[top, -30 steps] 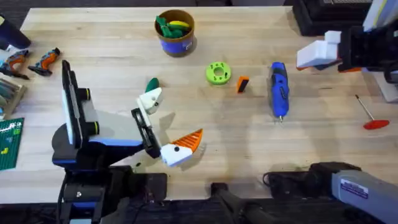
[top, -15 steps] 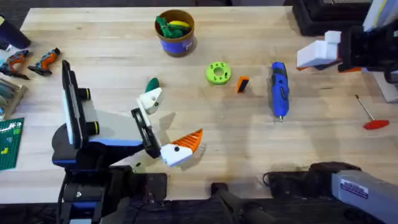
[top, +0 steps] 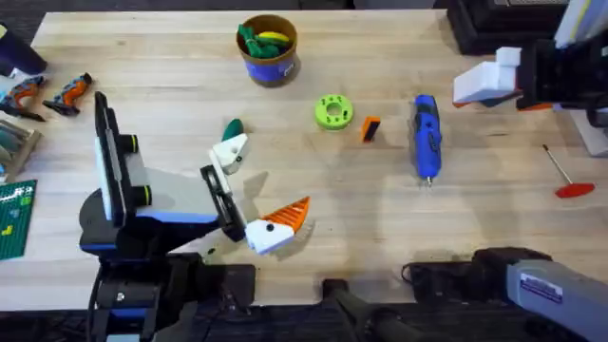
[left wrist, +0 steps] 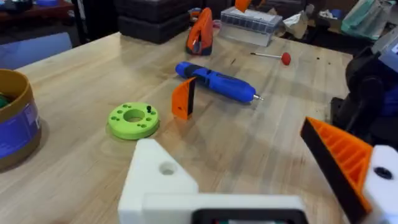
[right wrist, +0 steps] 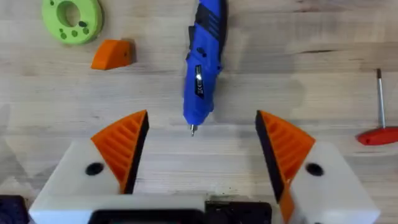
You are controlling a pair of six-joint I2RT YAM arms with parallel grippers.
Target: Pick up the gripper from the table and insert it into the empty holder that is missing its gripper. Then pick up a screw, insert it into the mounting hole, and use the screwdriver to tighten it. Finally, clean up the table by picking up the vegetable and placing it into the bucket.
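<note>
- Leftmost, at 10 o'clock on the worktop (top: 171, 66) in the overhead view: two small orange-and-black tools (top: 47, 93), lying well apart from the task's things.
- Left claw (top: 271, 174): released, jaws spread wide above the worktop, at 8 o'clock of the worktop's middle. One finger carries an orange ribbed pad (left wrist: 339, 152). The other is bare white.
- The holder (left wrist: 158, 177): the bare white finger base of the left claw, with a round hole in its upper face. No orange tip is seated on it.
- The vegetable (top: 233, 128): dark green, lying on the worktop just beside the holder, at its 12 o'clock.
- The bucket (top: 269, 65): blue with a tan rim, upright at 12 o'clock near the far edge. Green and yellow items lie inside.
- Lime-green disc (top: 332, 112): flat on the worktop, at 5 o'clock of the bucket. A small dark peg stands on its face.
- The gripper (top: 370, 128): orange wedge on the worktop, just beside the disc at its 4 o'clock, between the disc and the screwdriver.
- The screwdriver (top: 425, 136): blue, lying on its side, metal tip towards 6 o'clock. Nothing holds it.
- Right claw (right wrist: 202, 118): released, both orange pads spread apart, hovering above the screwdriver's tip, grasping nothing.
- Red-handled screwdriver (top: 568, 176): thin, lying at 3 o'clock near the right edge.
</note>
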